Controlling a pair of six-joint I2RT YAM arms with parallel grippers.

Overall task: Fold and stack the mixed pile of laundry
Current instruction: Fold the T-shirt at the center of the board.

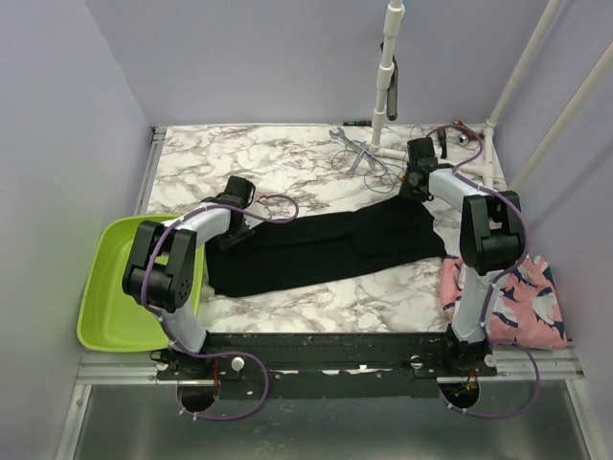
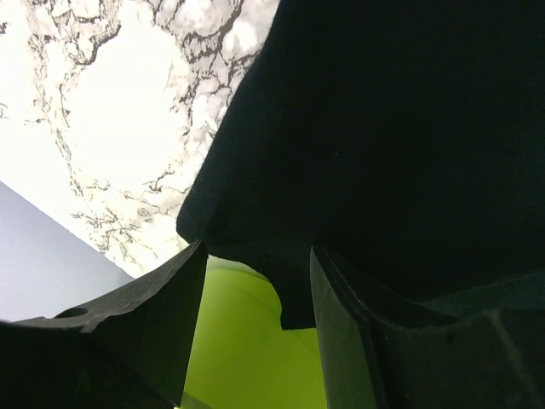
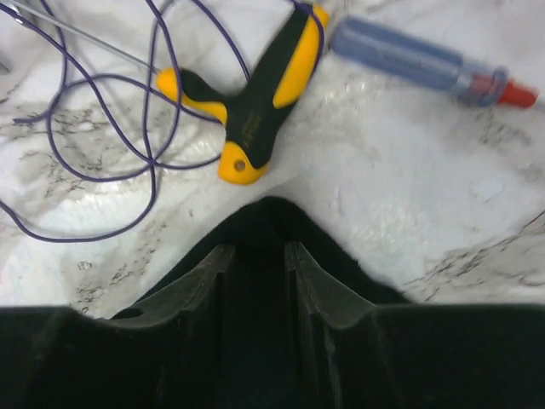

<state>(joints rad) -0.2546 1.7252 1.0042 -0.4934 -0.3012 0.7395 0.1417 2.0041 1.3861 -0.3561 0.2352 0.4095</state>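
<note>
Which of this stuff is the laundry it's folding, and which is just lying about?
Part of the job: black garment; pink shark-print garment.
Just lying about: lime green basin; yellow-and-black handled tool; blue-barrelled tool; white pole stand.

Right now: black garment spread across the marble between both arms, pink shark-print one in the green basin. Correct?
One error. The pink shark-print garment is not in the green basin; it lies on the table at the right near corner, beside the right arm's base, as the top external view shows. The black garment does lie spread across the marble between both arms.
</note>
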